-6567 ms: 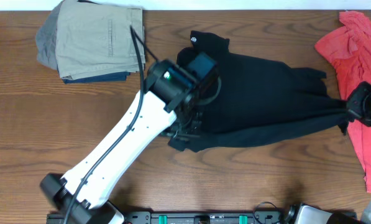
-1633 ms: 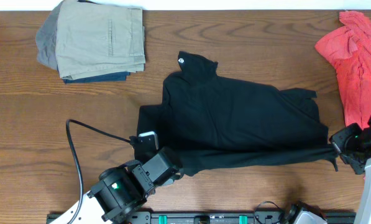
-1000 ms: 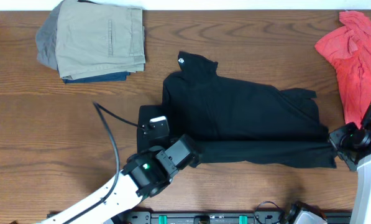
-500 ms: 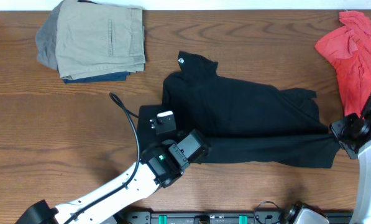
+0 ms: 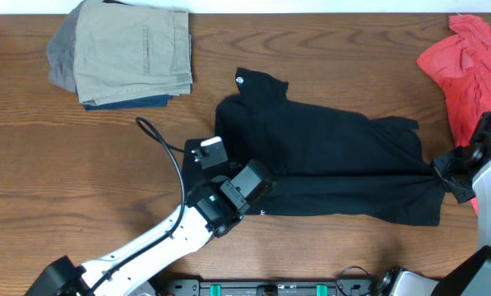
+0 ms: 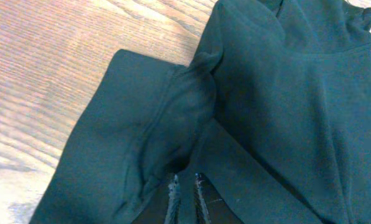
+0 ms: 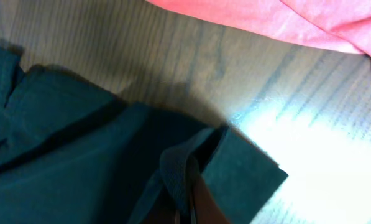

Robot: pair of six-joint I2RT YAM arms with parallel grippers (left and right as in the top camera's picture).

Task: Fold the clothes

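Black shirt, soft matte knit, rumpled

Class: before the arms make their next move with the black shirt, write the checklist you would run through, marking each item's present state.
1. Left tool shut on the black shirt edge: ok.
2. Right tool shut on the shirt corner: ok.
3. Red garment apart from the shirt: ok.
4. Folded trousers apart from the shirt: ok.
5. Cloth beside the left tool smooth: not ok, creased.

Black shirt, red garment, khaki trousers, brown wood-grain table
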